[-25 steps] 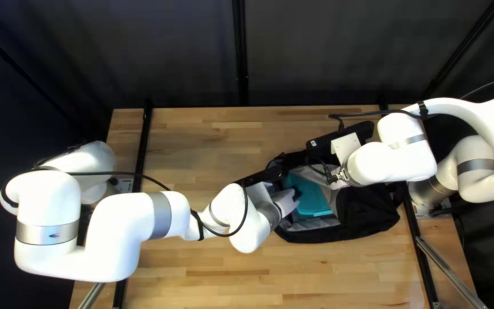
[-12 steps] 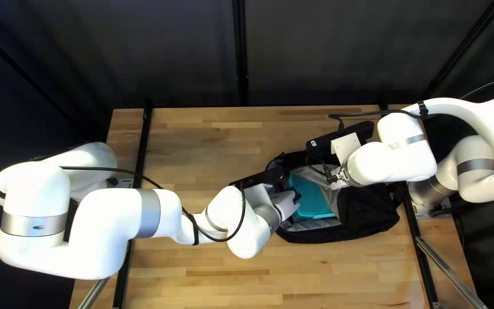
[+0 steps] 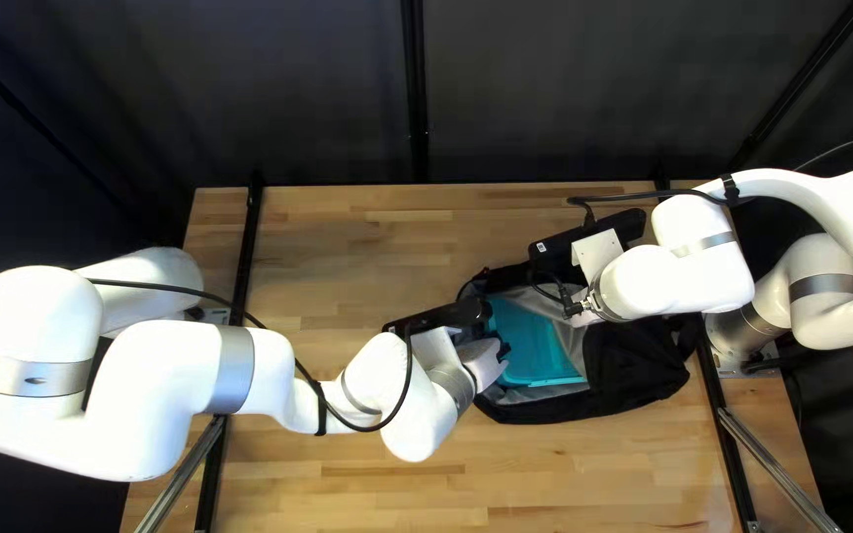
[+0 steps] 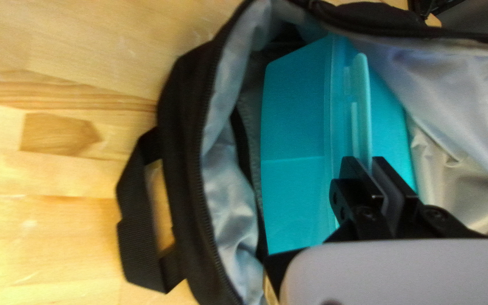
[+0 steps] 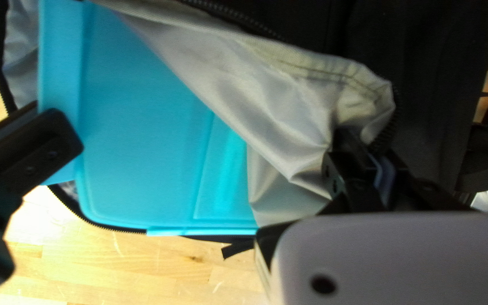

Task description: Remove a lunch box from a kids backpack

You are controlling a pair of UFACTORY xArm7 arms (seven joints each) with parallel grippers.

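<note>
Pincer (image 3: 504, 351) on lunch box (image 3: 537, 345) in backpack (image 3: 636, 363)

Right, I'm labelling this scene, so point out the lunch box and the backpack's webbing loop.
Lunch box (image 4: 292, 124): left wrist view, flat teal face.
Webbing loop (image 4: 136, 243): left wrist view, black strap's surface.

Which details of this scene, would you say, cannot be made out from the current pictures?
- Top left view: the fingers of the right tool, hidden beneath the right arm.
- Right wrist view: part of the lunch box, covered by the grey lining; the black backpack is cut off by the picture's edge.
- All views: the lunch box's contents, if any, hidden by its teal shell.
</note>
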